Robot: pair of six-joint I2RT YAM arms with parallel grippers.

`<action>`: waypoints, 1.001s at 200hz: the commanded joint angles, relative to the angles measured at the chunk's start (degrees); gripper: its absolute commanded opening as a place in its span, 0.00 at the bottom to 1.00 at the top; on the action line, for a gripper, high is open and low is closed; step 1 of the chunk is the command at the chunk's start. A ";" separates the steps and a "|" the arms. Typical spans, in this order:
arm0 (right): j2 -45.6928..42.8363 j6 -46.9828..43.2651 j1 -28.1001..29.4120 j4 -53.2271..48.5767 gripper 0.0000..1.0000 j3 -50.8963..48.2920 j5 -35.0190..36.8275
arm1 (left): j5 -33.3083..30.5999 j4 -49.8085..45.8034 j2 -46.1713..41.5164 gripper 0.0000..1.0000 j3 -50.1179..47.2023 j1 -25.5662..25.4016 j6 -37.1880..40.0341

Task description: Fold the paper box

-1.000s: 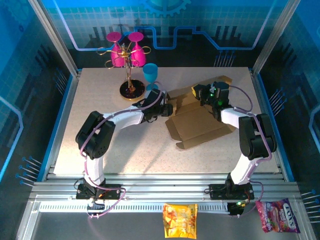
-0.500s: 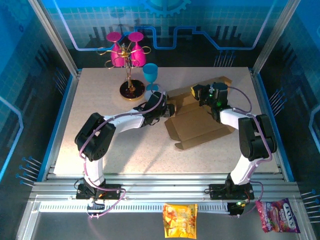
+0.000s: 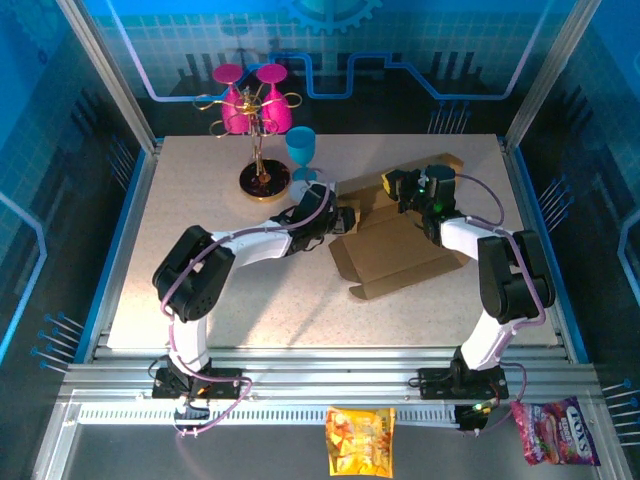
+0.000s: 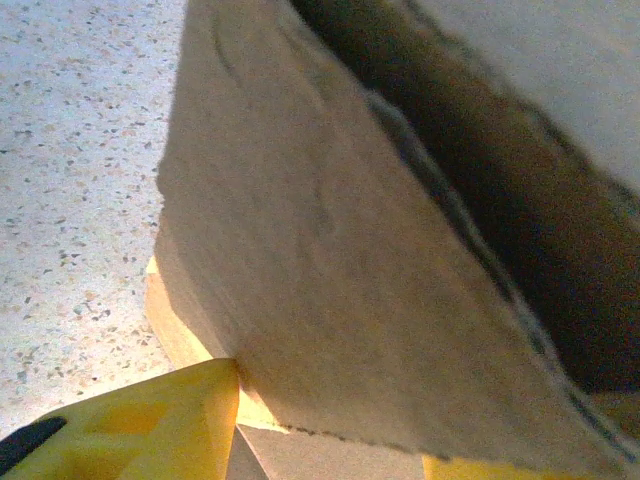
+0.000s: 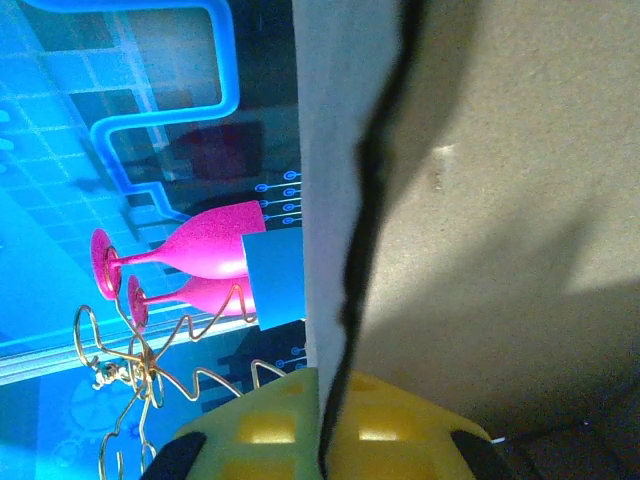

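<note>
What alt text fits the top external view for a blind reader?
A partly folded brown paper box lies on a speckled table, the left end effector at its left flap, the right end effector shut on its far flap. Behind stand a rack of pink glasses and a blue cup.

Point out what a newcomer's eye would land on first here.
The brown box lies spread out right of centre on the table, with the right fingers shut on its far flap. At the far edge, left of centre, pink glasses sit on a gold wire rack, with a blue cup beside it.
</note>
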 commanded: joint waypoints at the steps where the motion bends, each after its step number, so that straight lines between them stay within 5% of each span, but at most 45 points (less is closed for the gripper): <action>1: -1.38 0.55 0.64 -2.27 0.00 -1.37 0.66 | -3.55 0.51 1.71 0.53 -0.31 -1.10 0.09; 98: -1.05 0.54 0.57 0.01 0.00 -1.37 0.13 | -9.02 6.60 4.41 0.55 -1.98 -1.18 4.36; 200: 3.29 3.76 2.39 19.95 0.00 -10.41 4.34 | -12.79 9.06 7.02 0.54 1.53 -1.23 0.22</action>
